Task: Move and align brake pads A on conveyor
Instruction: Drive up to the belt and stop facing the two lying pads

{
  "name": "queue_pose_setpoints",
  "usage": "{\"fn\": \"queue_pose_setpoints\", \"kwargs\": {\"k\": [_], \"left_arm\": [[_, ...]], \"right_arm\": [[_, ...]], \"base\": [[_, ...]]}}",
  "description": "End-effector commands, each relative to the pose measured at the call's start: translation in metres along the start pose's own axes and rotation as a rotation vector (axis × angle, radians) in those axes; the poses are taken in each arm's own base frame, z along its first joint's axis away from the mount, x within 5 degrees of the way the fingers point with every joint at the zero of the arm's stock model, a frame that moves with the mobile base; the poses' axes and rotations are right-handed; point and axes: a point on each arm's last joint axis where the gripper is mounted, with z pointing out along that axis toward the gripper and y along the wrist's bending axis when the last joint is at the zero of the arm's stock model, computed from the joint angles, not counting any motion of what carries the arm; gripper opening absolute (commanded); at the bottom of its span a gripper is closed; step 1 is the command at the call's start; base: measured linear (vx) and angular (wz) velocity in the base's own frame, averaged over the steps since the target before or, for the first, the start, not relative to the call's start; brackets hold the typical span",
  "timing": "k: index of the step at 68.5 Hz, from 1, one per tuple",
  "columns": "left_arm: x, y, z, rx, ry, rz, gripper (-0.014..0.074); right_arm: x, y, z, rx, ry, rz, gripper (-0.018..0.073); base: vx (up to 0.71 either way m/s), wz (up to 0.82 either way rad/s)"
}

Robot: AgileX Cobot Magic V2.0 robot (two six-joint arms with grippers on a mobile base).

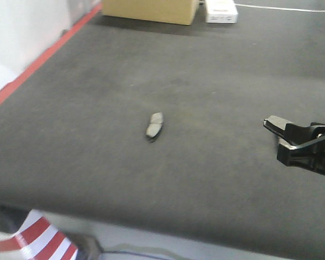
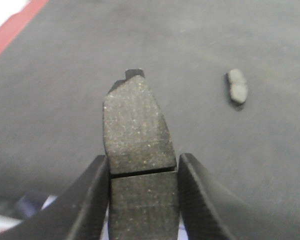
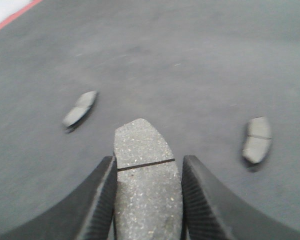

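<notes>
We see the conveyor (image 1: 206,81) filling nearly the whole front view, a wide charcoal belt with a red strip (image 1: 43,57) along its left edge. At its far end sit a cardboard box (image 1: 149,11) and, just beside it, a white box (image 1: 221,11). The right claw (image 1: 284,135) reaches in from the right edge of the front view, above the belt. In the right wrist view the right claw (image 3: 147,192) is clamped on 1 brake pad (image 3: 145,170), the pad's groove lying across it between the 2 black fingers (image 3: 97,200). In the left wrist view the left claw (image 2: 142,195) likewise grips 1 brake pad (image 2: 135,130) between its fingers, the pad's far end jutting out over the belt. Another pad (image 1: 154,125) lies flat near the middle of the conveyor, well apart from both claws. The right wrist view also shows a 4th pad (image 3: 256,140) lying on the belt to the right.
</notes>
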Motion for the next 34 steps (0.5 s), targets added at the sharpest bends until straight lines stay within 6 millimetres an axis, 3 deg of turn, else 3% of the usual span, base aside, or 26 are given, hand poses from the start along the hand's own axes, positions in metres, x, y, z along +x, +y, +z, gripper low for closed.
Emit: {"fn": "queue_pose_setpoints", "kwargs": {"k": [1, 34], "left_arm": [[-0.0145, -0.0060, -0.0057, 0.054, -0.102, 0.007, 0.0118], [-0.0145, -0.0060, -0.0057, 0.054, -0.102, 0.007, 0.0118]], "right_arm": [[-0.0157, 0.0037, -0.0071, -0.047, -0.098, -0.025, 0.0049], [-0.0157, 0.0037, -0.0071, -0.047, -0.098, -0.025, 0.0049]], "base": [[0.23, -0.37], [0.20, -0.33]]}}
